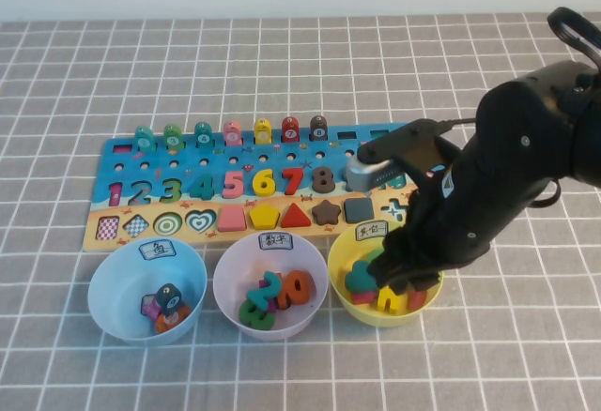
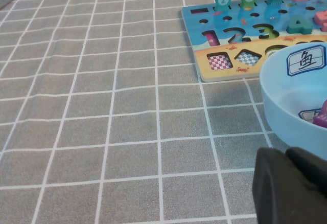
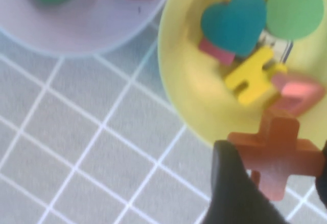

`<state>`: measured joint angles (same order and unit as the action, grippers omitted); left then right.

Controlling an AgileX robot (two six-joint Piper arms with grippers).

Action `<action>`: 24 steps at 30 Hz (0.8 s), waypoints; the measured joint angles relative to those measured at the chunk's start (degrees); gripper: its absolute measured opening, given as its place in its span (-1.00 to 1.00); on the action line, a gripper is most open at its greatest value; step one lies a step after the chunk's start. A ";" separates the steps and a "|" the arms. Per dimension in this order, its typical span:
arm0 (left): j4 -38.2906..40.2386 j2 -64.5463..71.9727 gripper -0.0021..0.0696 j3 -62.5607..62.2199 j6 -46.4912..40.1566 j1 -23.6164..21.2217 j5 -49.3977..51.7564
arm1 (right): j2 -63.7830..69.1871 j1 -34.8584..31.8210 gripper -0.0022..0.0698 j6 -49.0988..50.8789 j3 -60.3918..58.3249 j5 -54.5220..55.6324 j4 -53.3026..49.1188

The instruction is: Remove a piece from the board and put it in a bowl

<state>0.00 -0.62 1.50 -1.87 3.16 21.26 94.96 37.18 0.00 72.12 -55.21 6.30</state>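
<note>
Near row, three bowls l. to r.: light-blue bowl (image 1: 146, 289) w/ a few pieces, lilac bowl (image 1: 270, 282) w/ loose digits, pale yellow bowl (image 1: 349, 244) at r., white label on its far rim.

Right gripper (image 3: 271, 168) hangs over the yellow bowl's near-right part, arm coming in from the r. and hiding much of the bowl in the high view. Jaws clamped on the orange plus piece (image 3: 278, 151): piece sits between the two dark fingers (image 3: 232, 183), one arm of the cross on each side against a pad, flat face toward the wrist cam. It is above the bowl's rim zone, clear of the contents.

Inside the yellow bowl (image 3: 179, 70): teal heart (image 3: 234, 22), green disc (image 3: 295, 10), yellow piece (image 3: 251, 75), pink pieces.

Left gripper (image 2: 291, 185) low at the near left, just beside the blue bowl (image 2: 286, 106); its jaws are shut on nothing.

Far: board (image 1: 122, 153) lies across the cloth behind the bowls, digits in the middle row, shape pieces in the tan strip, peg figures along the far edge; right end hidden by the arm.
</note>
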 joint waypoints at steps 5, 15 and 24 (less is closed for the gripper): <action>0.00 0.00 -0.94 0.00 0.00 0.00 0.00 | 0.00 0.00 -0.11 0.00 -1.66 4.30 0.11; 0.00 0.00 -0.94 0.00 0.00 0.00 0.00 | -1.53 0.00 -0.11 0.00 -7.96 9.42 1.09; 0.00 0.00 -0.94 0.00 0.00 0.00 0.00 | -1.53 0.09 -0.11 0.00 -8.01 9.91 1.47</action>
<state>0.00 -0.62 1.50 -1.87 3.16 21.26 93.44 37.27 0.00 64.11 -45.30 7.76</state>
